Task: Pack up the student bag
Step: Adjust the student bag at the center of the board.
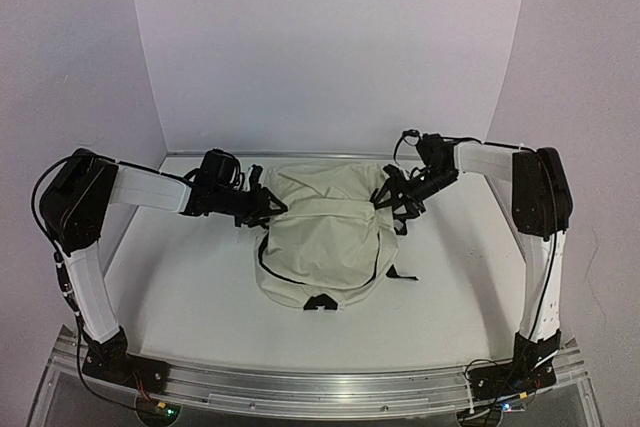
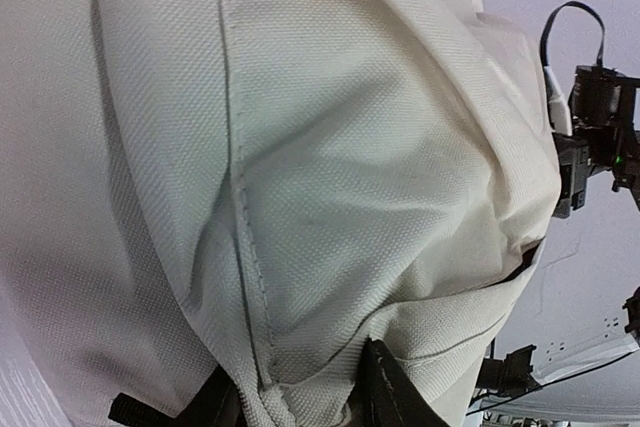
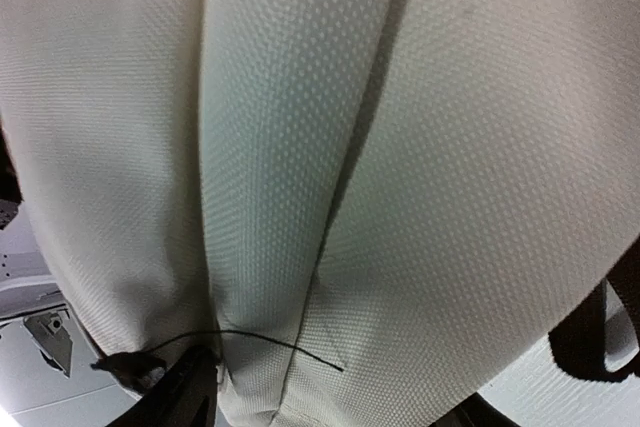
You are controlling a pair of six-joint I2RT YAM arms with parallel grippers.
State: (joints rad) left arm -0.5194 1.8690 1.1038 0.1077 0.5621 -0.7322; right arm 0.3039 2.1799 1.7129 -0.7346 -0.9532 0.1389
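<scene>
The student bag (image 1: 325,237), cream fabric with black zippers, lies in the middle of the table. My left gripper (image 1: 266,205) is at its upper left edge and my right gripper (image 1: 386,197) is at its upper right edge. In the left wrist view the student bag (image 2: 350,147) fills the frame. A gathered fold of its cloth is pinched in the left gripper (image 2: 300,392), between black fingers (image 2: 390,392). In the right wrist view the student bag (image 3: 450,147) also fills the frame. The right gripper (image 3: 335,412) stands wide, with cloth between its fingers (image 3: 185,397).
A black buckle (image 1: 320,302) and a strap (image 1: 402,275) lie at the bag's near edge. White walls enclose the table on three sides. An aluminium rail (image 1: 300,382) runs along the near edge. The right arm's wrist (image 2: 600,117) shows past the bag.
</scene>
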